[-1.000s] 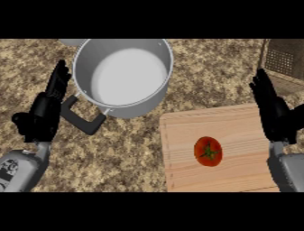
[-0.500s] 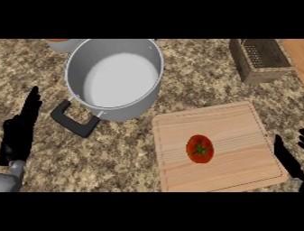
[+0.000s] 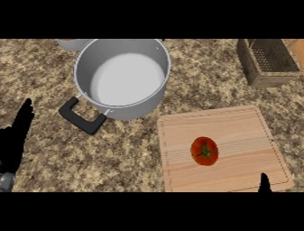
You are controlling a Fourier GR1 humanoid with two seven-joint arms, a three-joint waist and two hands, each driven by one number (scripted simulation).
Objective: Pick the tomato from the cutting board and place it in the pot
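Note:
A red tomato [image 3: 204,151] with a green stem lies in the middle of a light wooden cutting board [image 3: 247,135] at the lower right. A large grey pot [image 3: 122,76] with a black handle [image 3: 82,118] stands up and to the left of the board, and nothing shows inside it. My left hand [image 3: 9,145] is open at the left edge, fingers pointing up, well away from the pot. Only a fingertip of my right hand [image 3: 264,183] shows at the lower edge, below the board's right corner.
A brown woven basket stands at the upper right on the speckled stone counter [image 3: 41,81]. Wooden surfaces show at the far upper right and upper left corners. A grey rim peeks out behind the pot.
Both hands have dropped toward the lower edge; the right hand has nearly left the view. The pot, board and tomato have shifted in the view as the head moved.

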